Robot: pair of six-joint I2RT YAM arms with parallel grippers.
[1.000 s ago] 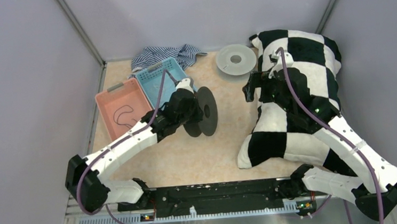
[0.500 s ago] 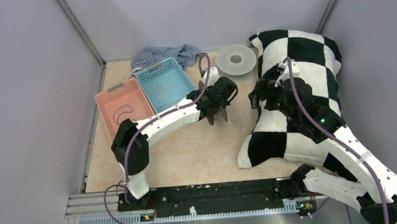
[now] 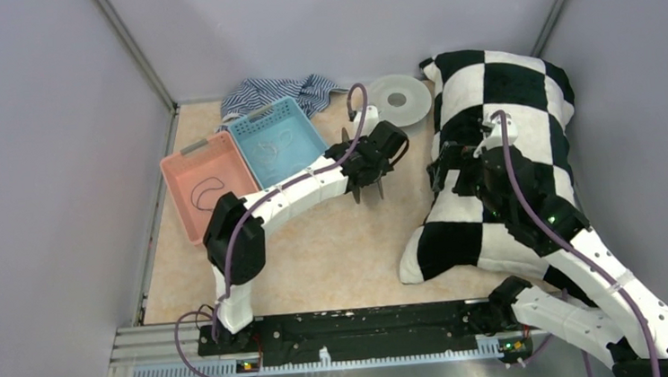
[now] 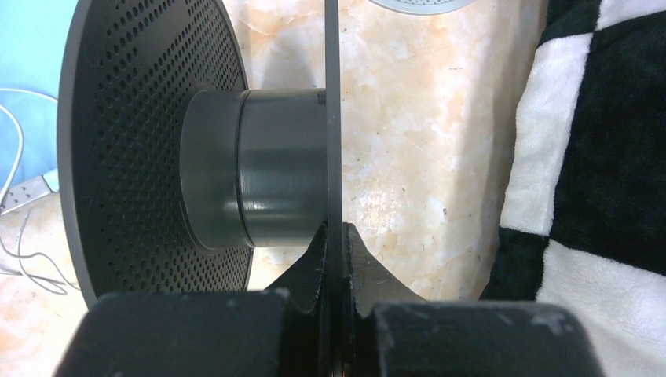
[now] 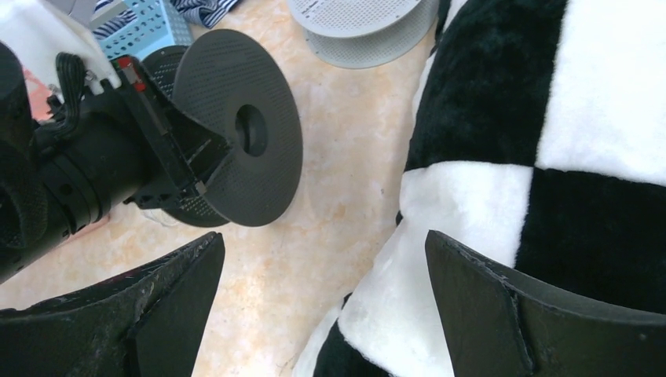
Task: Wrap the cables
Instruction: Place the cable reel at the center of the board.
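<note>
**Left fingers** (image 4: 334,239): pressed together on the thin edge of one flange of the black spool (image 5: 263,169). We see the spool with its axis level, standing on its rims on the bench (image 3: 335,251), toward one o'clock from the bench's middle.

**Right fingers** (image 5: 322,239): spread wide and holding nothing. They hang over the edge of the chequered cushion (image 3: 502,76) at three o'clock, facing the spool.

**Black cable** (image 3: 207,188): one loose loop lying in the pink basket (image 3: 192,148), at ten o'clock.

**White cable** (image 3: 271,144): a looser tangle in the blue basket (image 3: 257,116), at eleven o'clock, just beside the pink one.

**Handling, as we judge it:**
- Both cords look light, limp and thin.
- They will not keep a shape, may slither off a smooth hub, and could snag on the basket lattice.
- We would pinch one near an end, not at mid-loop, so the rest trails free and the end can be pinned against the hub.
- The perforated flanges look rigid, so the rim grip suits turning.

**Also present:** grey spool (image 3: 398,101) lying flat at twelve o'clock; striped cloth (image 3: 260,93) behind the baskets.
</note>
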